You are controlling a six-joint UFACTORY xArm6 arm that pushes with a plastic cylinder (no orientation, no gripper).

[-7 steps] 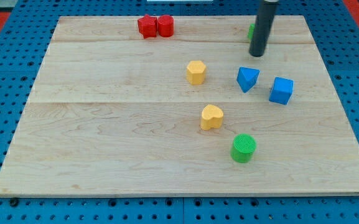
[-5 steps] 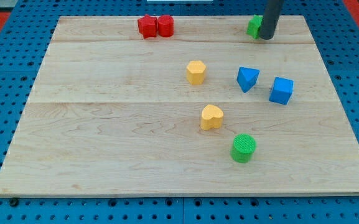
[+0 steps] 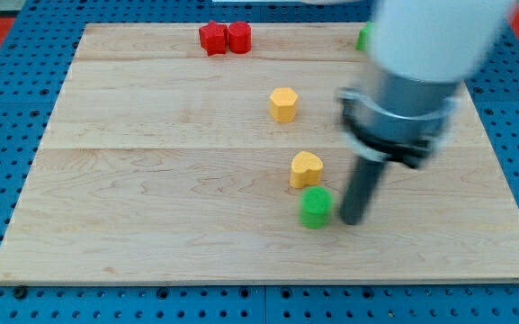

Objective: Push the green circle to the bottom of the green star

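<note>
The green circle [image 3: 315, 207] lies near the view's bottom centre, just below the yellow heart [image 3: 306, 169]. My tip [image 3: 352, 220] is down on the board right beside the green circle, on its right, close or touching. The green star [image 3: 364, 37] shows only as a sliver at the view's top right; the arm's white body hides most of it.
A red star [image 3: 211, 38] and a red block [image 3: 239, 37] sit side by side at the view's top. A yellow hexagon [image 3: 282, 104] is at mid-board. The arm's body covers the area right of centre, hiding the two blue blocks.
My tip has swung from the green star at the view's top down to the green circle's right side. The circle has shifted left, towards the yellow heart. The arm now hides the blue blocks.
</note>
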